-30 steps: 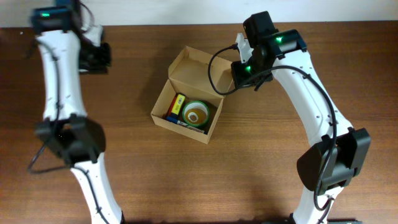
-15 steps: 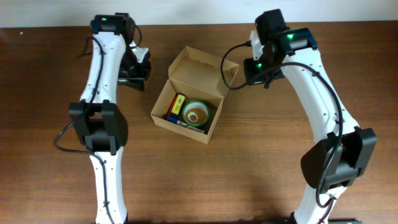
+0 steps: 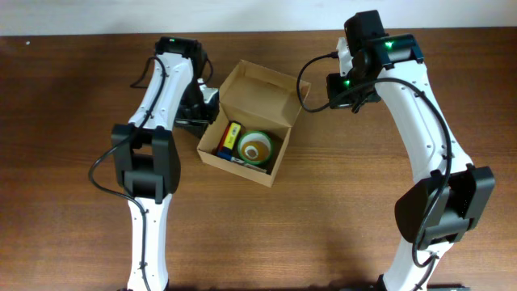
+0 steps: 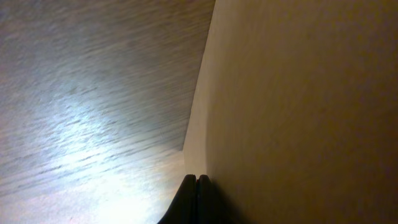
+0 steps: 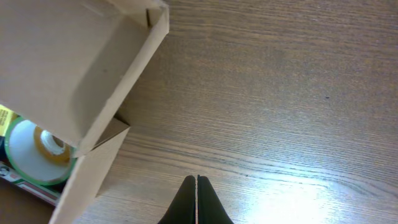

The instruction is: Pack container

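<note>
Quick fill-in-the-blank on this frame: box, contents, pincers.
The container has its lid ____. The tape roll lies ____ the container. The left pincer and right pincer are both ____.
Missing words: open; inside; shut.

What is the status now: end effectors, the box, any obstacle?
Left end effector shut, empty, close beside the container's outer wall. Right end effector shut, empty, over table by the lid. Container open, tape roll inside. No obstacle seen.
</note>
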